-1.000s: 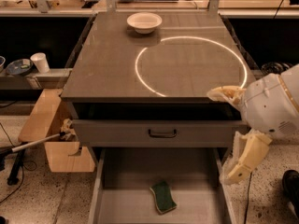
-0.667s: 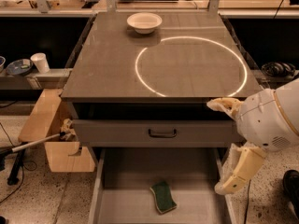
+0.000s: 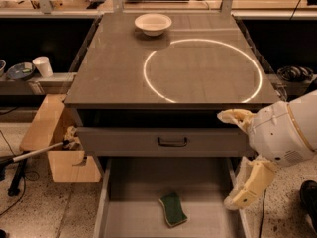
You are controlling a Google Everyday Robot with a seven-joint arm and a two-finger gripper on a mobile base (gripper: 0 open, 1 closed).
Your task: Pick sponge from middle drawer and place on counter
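The sponge (image 3: 173, 209), dark green on top with a tan edge, lies on the floor of the open middle drawer (image 3: 133, 182), near its front centre. The counter (image 3: 124, 68) above it carries a thin white ring. My gripper (image 3: 226, 160) is at the right, beside the drawer's right wall and level with the partly open upper drawer front. It is open and empty. One cream finger (image 3: 237, 117) points left under the counter edge and the other finger (image 3: 247, 187) hangs down to the right of the sponge. The gripper is apart from the sponge.
A white bowl (image 3: 153, 23) stands at the back of the counter. The partly open drawer (image 3: 172, 141) with a black handle sits above the wide-open one. A wooden box (image 3: 54, 143) and a stick stand at the left. A white cup (image 3: 43, 66) sits on a left shelf.
My arm and gripper have moved left and slightly down, closer to the open drawer's right side. The sponge has not moved.
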